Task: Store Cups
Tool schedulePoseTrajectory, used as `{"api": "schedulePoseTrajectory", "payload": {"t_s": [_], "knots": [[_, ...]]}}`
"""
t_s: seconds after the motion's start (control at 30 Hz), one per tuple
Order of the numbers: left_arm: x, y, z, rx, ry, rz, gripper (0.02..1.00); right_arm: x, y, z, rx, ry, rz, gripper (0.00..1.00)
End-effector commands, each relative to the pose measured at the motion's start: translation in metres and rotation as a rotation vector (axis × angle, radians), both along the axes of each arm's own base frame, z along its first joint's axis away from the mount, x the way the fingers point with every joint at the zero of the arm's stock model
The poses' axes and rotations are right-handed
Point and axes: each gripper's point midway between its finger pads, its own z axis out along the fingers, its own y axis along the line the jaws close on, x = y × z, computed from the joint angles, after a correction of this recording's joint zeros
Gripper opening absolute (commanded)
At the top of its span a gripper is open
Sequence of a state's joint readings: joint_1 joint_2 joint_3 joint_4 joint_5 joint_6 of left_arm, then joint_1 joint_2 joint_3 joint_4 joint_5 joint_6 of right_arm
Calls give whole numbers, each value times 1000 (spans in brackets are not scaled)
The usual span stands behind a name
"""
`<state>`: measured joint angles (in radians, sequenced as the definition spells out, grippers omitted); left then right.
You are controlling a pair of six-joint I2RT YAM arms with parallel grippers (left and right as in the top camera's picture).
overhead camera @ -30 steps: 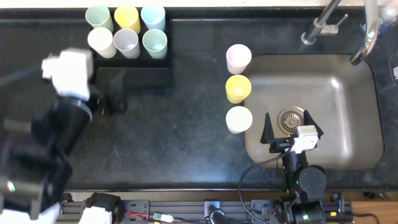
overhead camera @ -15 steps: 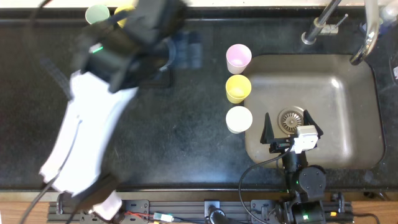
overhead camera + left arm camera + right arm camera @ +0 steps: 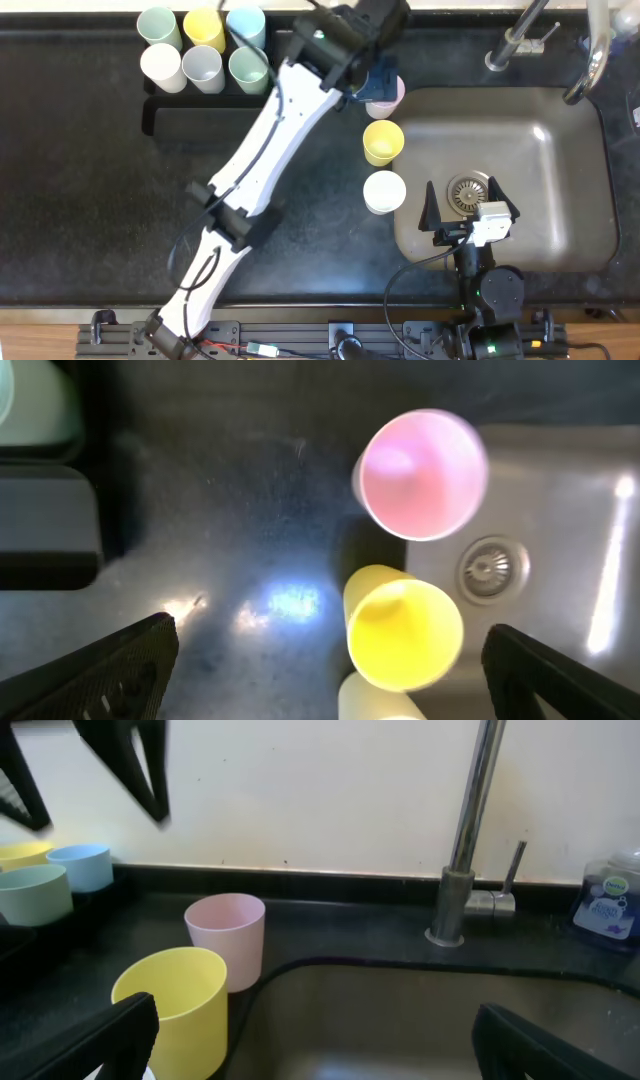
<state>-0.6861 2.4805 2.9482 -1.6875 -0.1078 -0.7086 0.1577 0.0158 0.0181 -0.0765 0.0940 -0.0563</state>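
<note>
Three loose cups stand in a row on the dark counter at the sink's left edge: pink (image 3: 390, 97), yellow (image 3: 383, 142) and white (image 3: 384, 191). My left gripper (image 3: 372, 72) hangs open above them, reaching across from the left. Its wrist view looks down on the pink cup (image 3: 424, 473) and the yellow cup (image 3: 403, 632), with nothing between the fingers (image 3: 135, 660). The black rack (image 3: 210, 112) at the back left holds several cups. My right gripper (image 3: 466, 205) rests open over the sink, facing the back wall, with the pink cup (image 3: 226, 952) and yellow cup (image 3: 170, 1005) off to its left.
The steel sink (image 3: 560, 150) fills the right side, with its drain (image 3: 468, 190) just beyond the right gripper. A faucet (image 3: 470, 840) and a soap bottle (image 3: 610, 900) stand behind it. The left arm's white link (image 3: 270, 150) crosses the counter diagonally.
The left arm swung from the far left of the counter, past the rack, to above the pink cup by the sink. The right arm and the cups have not moved.
</note>
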Motion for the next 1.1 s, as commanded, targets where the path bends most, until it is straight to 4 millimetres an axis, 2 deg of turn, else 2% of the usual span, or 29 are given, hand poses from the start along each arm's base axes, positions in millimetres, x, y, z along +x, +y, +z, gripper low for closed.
{"api": "schedulePoseTrajectory", "payload": {"t_s": [0.03,0.13,0.27,0.37,0.7,0.87,1.1], "knots": [[7,-8,-34,14,48,47,1000,0,-1,-4,-4,2,-5,998],[14,-16,-54,14,62,51,1000,0,-1,-4,-4,2,-5,998],[29,-25,-62,-13,25,53,998,0,-1,-4,-4,2,-5,996],[39,-26,-70,-21,16,64,1000,0,-1,-4,-4,2,-5,996],[44,-25,-103,8,57,71,989,0,-1,-4,-4,2,-5,998],[51,-30,-115,5,44,72,825,0,-1,-4,-4,2,-5,998],[57,-28,-113,18,14,78,538,0,-1,-4,-4,2,-5,1000]]}}
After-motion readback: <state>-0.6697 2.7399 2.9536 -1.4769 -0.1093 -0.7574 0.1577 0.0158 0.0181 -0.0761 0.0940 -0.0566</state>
